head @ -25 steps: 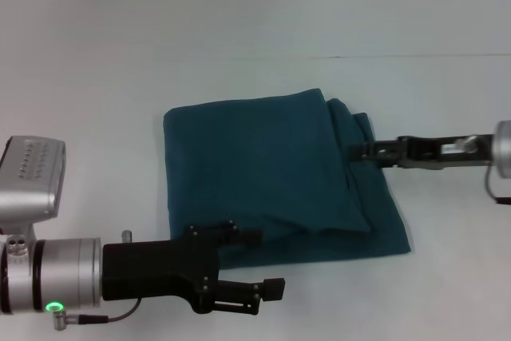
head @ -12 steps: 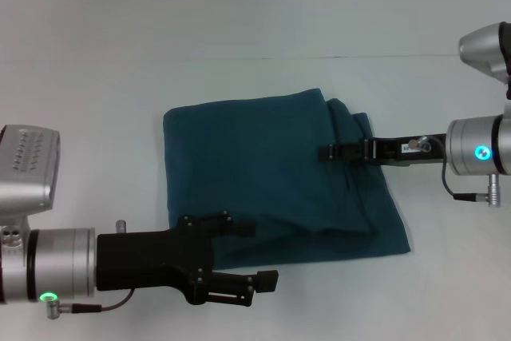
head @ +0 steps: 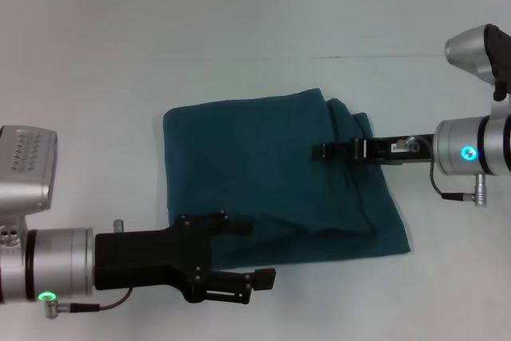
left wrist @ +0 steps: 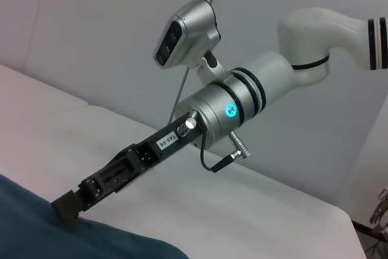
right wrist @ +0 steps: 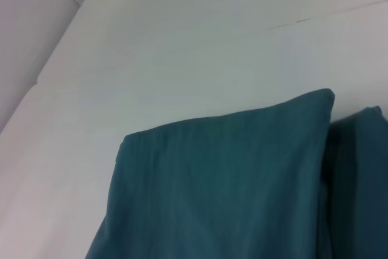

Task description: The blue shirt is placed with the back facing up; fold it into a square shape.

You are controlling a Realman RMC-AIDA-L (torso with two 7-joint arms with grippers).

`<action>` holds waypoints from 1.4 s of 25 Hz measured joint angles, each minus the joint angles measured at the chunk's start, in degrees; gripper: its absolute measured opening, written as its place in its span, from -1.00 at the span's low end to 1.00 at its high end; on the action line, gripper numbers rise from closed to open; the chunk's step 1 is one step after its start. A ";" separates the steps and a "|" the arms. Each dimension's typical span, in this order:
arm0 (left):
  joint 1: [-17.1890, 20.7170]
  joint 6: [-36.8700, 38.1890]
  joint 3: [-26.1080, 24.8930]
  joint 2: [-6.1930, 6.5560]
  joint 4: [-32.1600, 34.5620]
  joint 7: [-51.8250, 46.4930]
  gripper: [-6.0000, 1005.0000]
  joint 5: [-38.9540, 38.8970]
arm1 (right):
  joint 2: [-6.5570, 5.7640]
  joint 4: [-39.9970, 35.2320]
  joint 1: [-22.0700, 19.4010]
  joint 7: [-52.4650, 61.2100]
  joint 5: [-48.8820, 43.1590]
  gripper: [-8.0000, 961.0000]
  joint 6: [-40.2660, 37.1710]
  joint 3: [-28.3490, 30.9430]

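Left gripper [head: 259, 254], jaws parted wide, poised at near-left edge of blue shirt [head: 263, 169], likely ready for 1 more fold. Shirt mid-table, already roughly square. Right gripper [head: 319, 152] over right side; jaw state unclear.

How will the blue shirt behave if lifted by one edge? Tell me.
The blue shirt would likely droop and unfold, since it lies in soft, loosely stacked layers. It probably won't roll or tip, lying flat on the table. Its matte knit looks grippy rather than slippery.
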 joint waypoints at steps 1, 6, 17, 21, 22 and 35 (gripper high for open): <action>-0.02 -0.03 -0.11 0.00 0.00 0.00 0.84 0.00 | 0.07 0.13 0.19 0.00 0.03 0.62 0.21 -0.01; -0.06 -0.34 -0.40 0.00 0.00 0.00 0.84 -0.02 | 0.44 0.23 0.57 0.29 0.03 0.54 2.08 -0.06; 0.22 -0.59 -0.44 0.00 0.00 0.00 0.84 -0.24 | 0.62 3.10 2.12 -0.37 0.32 -0.28 5.40 -2.07; 0.28 -0.59 -1.10 0.00 0.00 0.00 0.83 -0.24 | 0.70 3.10 2.09 -1.58 1.30 -0.64 5.23 -2.13; 0.29 -0.59 -1.28 0.00 0.00 0.00 0.83 -0.20 | 0.71 3.08 1.99 -1.97 1.79 -0.73 5.10 -2.13; 0.36 -0.05 -1.84 0.06 -0.16 -0.41 0.83 -0.02 | 0.32 0.75 -1.40 -12.37 11.19 -0.90 -1.00 -1.59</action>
